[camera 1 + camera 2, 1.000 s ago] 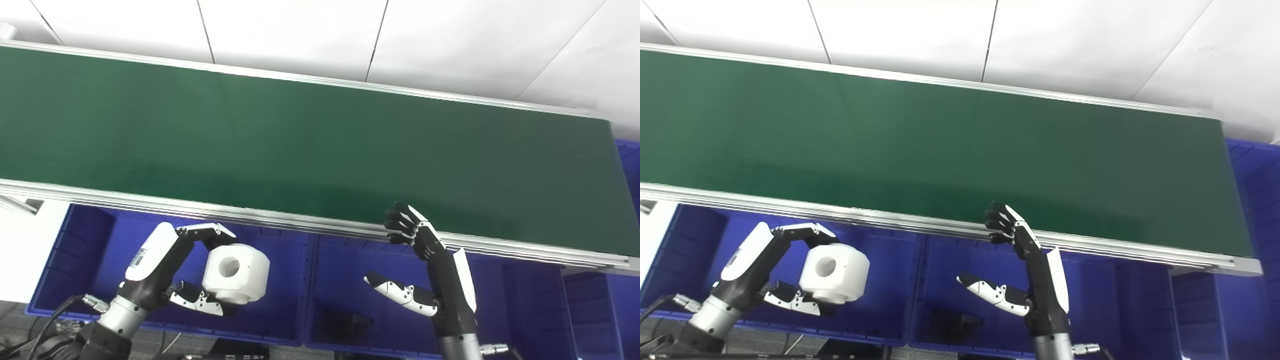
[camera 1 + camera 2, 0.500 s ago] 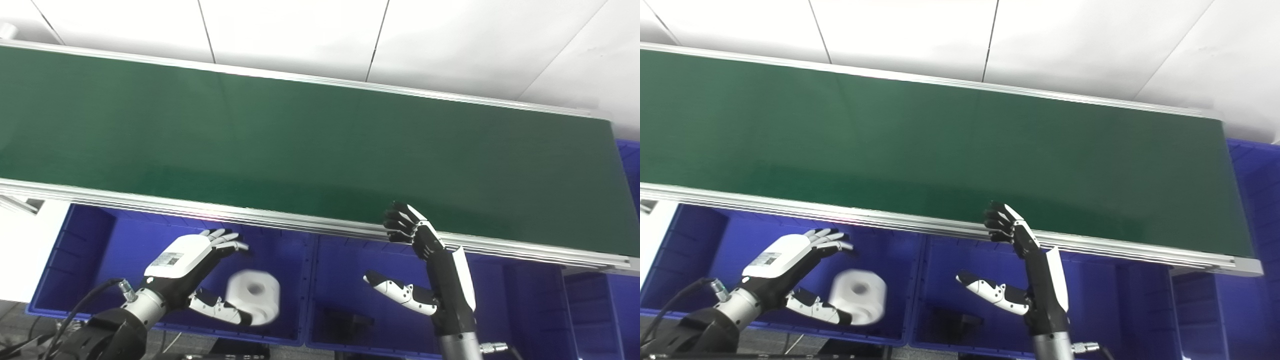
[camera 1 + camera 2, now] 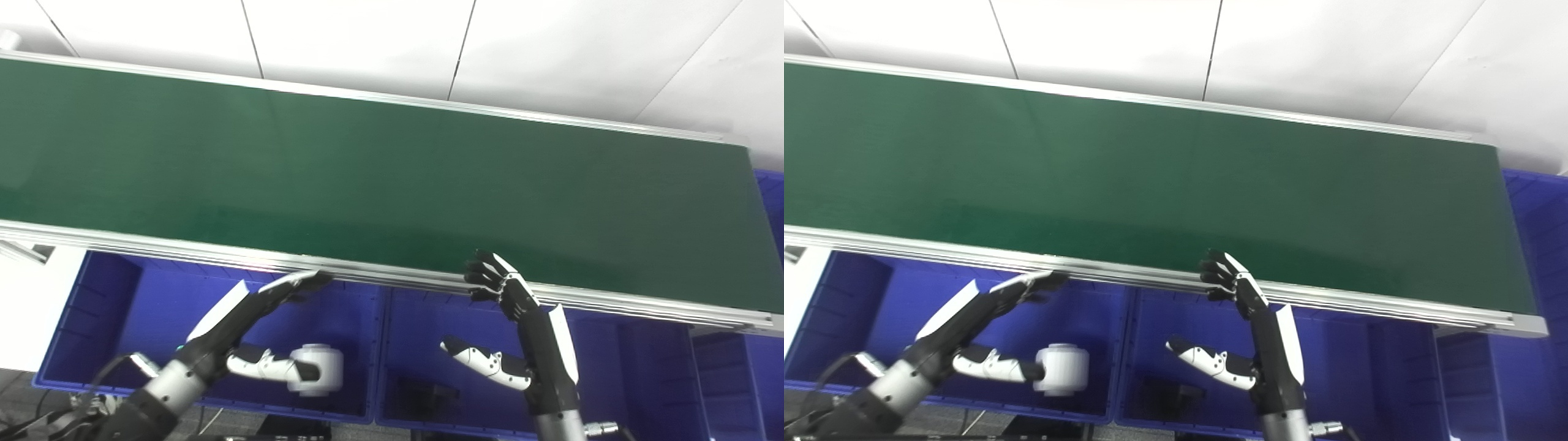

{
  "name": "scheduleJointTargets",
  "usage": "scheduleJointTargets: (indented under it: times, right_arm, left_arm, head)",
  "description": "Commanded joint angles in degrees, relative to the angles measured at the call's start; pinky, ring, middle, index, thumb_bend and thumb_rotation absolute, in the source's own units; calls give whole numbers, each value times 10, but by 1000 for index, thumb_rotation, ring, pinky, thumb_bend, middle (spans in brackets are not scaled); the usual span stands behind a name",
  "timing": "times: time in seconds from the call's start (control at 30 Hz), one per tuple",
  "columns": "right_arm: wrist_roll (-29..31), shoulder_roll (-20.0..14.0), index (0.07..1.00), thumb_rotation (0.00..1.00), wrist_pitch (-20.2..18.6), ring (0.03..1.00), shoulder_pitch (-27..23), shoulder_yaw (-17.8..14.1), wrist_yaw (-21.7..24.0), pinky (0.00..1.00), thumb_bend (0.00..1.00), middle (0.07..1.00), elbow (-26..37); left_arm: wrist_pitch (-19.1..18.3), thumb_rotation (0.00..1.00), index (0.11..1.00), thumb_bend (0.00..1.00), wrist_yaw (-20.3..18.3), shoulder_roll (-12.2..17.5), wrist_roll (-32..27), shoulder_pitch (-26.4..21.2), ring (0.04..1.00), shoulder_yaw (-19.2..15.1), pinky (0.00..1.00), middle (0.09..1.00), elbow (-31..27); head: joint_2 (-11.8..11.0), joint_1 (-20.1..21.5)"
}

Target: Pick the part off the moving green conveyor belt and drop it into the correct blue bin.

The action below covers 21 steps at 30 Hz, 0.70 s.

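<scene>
The white part now lies down in the left blue bin, near its front wall. A second ago the left robot hand was holding it up above the bin. Then the hand let go, and the part fell and rolled onto its side. So the drop looks done, and the belt part of the job seems finished for this piece.

The left robot hand is open now, holding nothing. Its fingers stretch out toward the metal edge of the belt, and its thumb points at the part, very close to it. I cannot tell if the thumb touches it.

The part is a short, chunky, round piece. It looks smooth and hard, like plastic.

The right robot hand is open too, with its fingers spread, and it has barely moved. It waits over the next blue bin, where something small and dark lies on the bottom.

The green conveyor belt is long, flat and dull, with shiny metal rails. Nothing is riding on it.
</scene>
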<state>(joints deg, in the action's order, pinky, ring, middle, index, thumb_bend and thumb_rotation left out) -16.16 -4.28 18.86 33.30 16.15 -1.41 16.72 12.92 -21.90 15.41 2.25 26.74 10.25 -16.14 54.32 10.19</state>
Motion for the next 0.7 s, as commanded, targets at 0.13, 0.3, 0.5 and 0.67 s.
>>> scheduleJointTargets:
  times: [0.13,0.3,0.5,0.67]
  right_arm:
    - [-54,7,861,364,-19,786,37,13,9,724,757,819,37]
    - [-80,10,869,338,-20,791,46,20,5,733,756,835,28]
    - [-88,13,885,330,-51,827,49,24,10,751,762,857,24]
    - [-107,23,897,304,-58,823,46,30,-1,738,767,869,11]
  left_arm:
    - [123,391,822,853,-3,-35,-106,-24,828,5,782,846,90]
    - [140,362,819,837,-11,-53,-123,-22,820,-18,764,841,124]
    - [140,315,809,830,-27,-82,-108,-11,817,-55,749,838,134]
    - [140,288,809,809,-52,-86,-97,-6,836,-78,765,857,134]
  head:
    - [-12,23]
    - [-22,39]
    - [-35,80]
    - [-46,112]
